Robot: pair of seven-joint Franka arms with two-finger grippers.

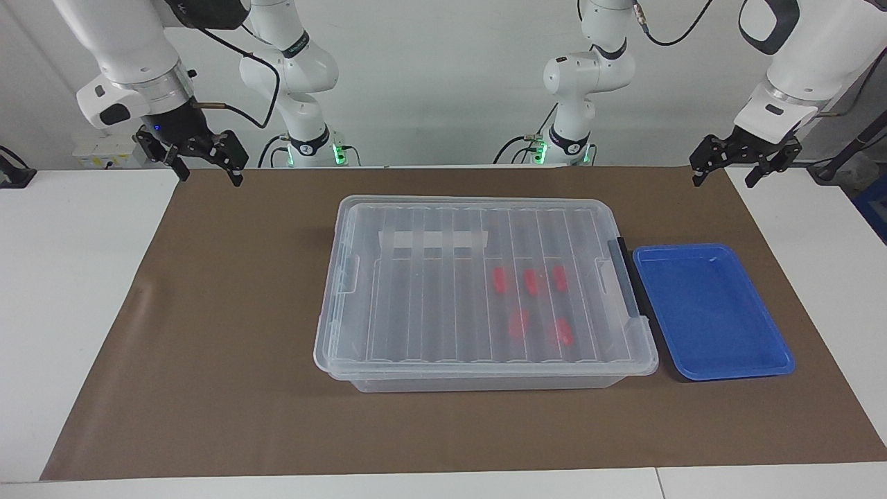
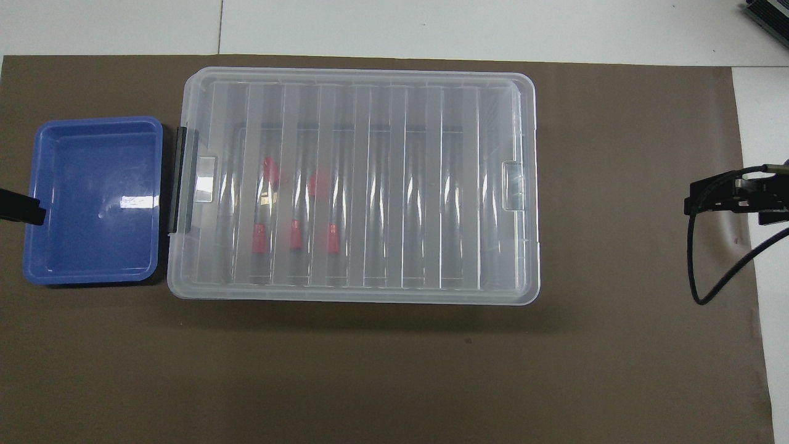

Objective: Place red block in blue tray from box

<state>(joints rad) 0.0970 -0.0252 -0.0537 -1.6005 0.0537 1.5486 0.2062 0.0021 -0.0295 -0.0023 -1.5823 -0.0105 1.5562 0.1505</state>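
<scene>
The box [image 1: 478,291] is a clear bin with its ribbed lid on, in the middle of the brown mat; it also shows in the overhead view [image 2: 357,185]. Several red blocks [image 1: 530,281] lie inside it, toward the left arm's end [image 2: 296,234]. The blue tray [image 1: 710,312] lies empty beside the box at that end [image 2: 92,203]. My left gripper [image 1: 724,181] hangs open and empty in the air; in the overhead view its tip [image 2: 21,213] overlaps the tray's outer rim. My right gripper [image 1: 211,178] hangs open and empty over the mat's edge at the right arm's end [image 2: 733,200].
A dark grey latch [image 1: 627,284] sits on the box's side that faces the tray. A brown mat [image 1: 229,333] covers the table under everything. White table shows at both ends [image 1: 69,277]. A black cable [image 2: 709,271] loops from the right gripper.
</scene>
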